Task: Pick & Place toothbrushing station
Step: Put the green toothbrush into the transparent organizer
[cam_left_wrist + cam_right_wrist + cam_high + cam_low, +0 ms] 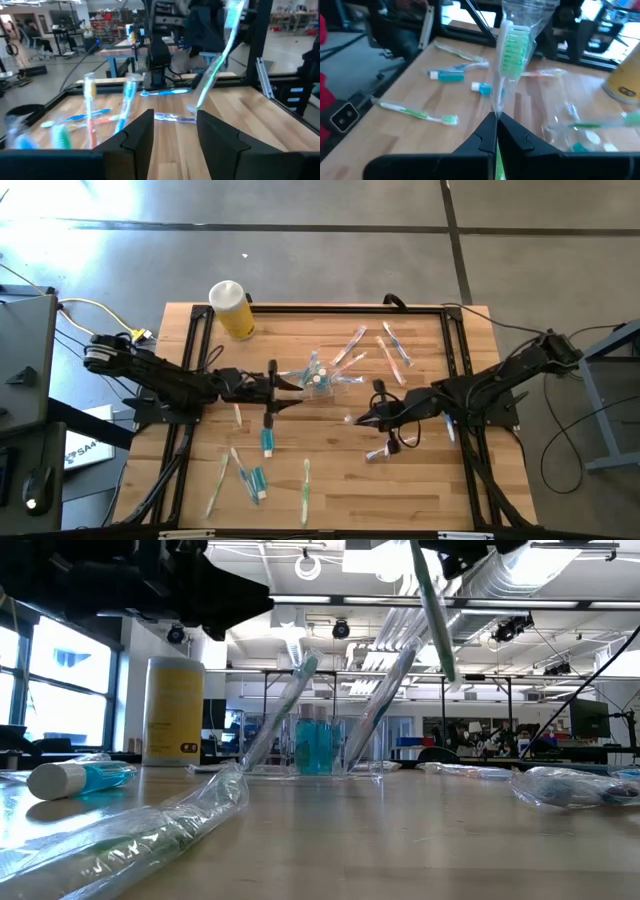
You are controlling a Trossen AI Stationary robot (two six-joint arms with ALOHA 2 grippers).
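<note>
The right gripper is closed on a wrapped green toothbrush, held upright over mid-table. The left gripper is seen with jaws apart, empty, just beside the clear container. No legible writing is seen on the yellow bottle. In the low view, teal tubes and leaning brushes are shown inside the container. In the high view, loose brushes and tubes are shown scattered over the table.
</note>
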